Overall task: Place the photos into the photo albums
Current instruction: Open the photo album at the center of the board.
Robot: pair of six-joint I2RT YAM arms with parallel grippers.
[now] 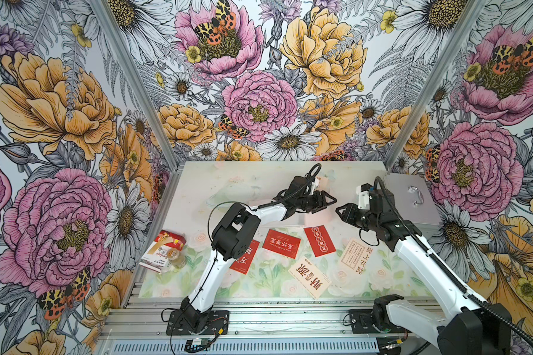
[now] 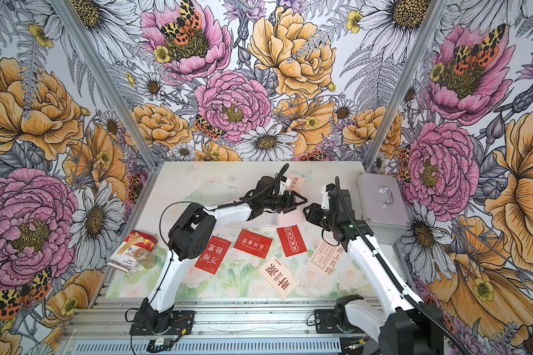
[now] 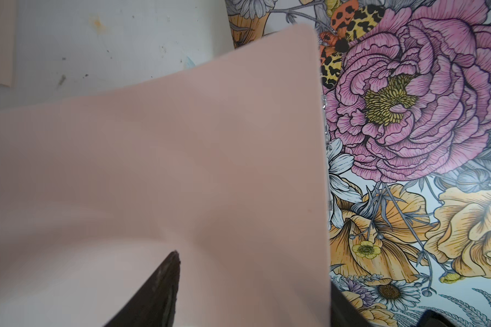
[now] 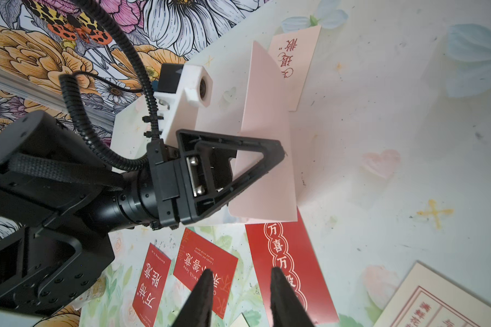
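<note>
While left gripper (image 1: 332,200) straddles the album cover (image 4: 267,141), right gripper (image 4: 241,279) gapes empty

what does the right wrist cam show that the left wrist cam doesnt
Only the right wrist view: the left gripper seen from outside, at the raised pink album cover; three red photos lying on the table; the right gripper, open and empty.
Only the left wrist view: the cover's face close up, filling most of the frame, one left finger in front of it, and the flowered wall beside it.
Both: the pink album cover, lifted off the table.
</note>
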